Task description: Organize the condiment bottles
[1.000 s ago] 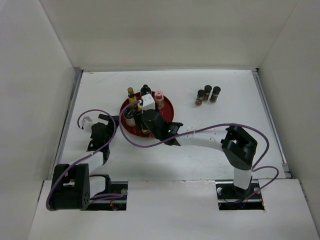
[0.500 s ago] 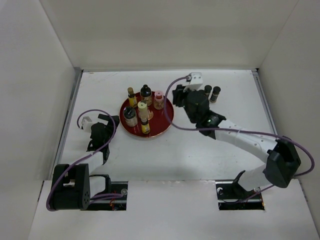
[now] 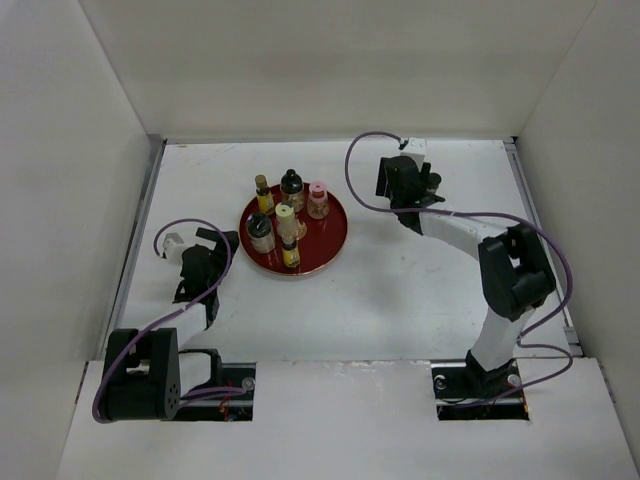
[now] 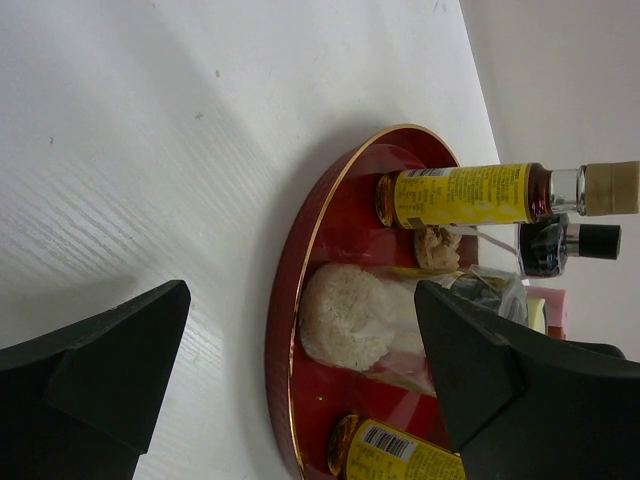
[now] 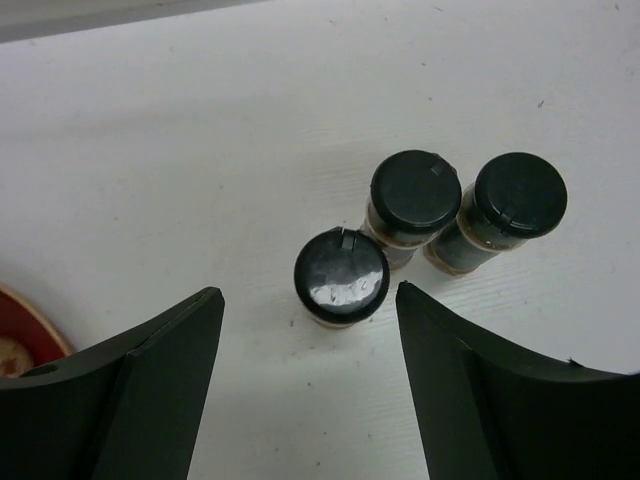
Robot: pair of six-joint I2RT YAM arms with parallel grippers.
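Three black-capped jars stand together on the table at the back right. In the right wrist view they are the near jar (image 5: 341, 275), the middle jar (image 5: 415, 192) and the right jar (image 5: 520, 193). My right gripper (image 5: 308, 305) hovers open above them, the near jar just past its fingertips. From above, the right gripper (image 3: 403, 192) hides most of the jars; one jar (image 3: 433, 182) shows. Several bottles stand on the red tray (image 3: 330, 238), among them a pink-capped one (image 3: 318, 198) and a cream-capped one (image 3: 285, 215). My left gripper (image 3: 222, 247) is open and empty by the tray's left rim (image 4: 290, 300).
White walls enclose the table on three sides. The left wrist view shows a yellow-labelled bottle (image 4: 460, 195), a jar of white contents (image 4: 360, 315) and another yellow bottle (image 4: 400, 455) on the tray. Bare table lies between the tray and the three jars.
My right arm has swung from over the red tray to the back right and now hovers over the three black-capped jars. The left arm has not moved.
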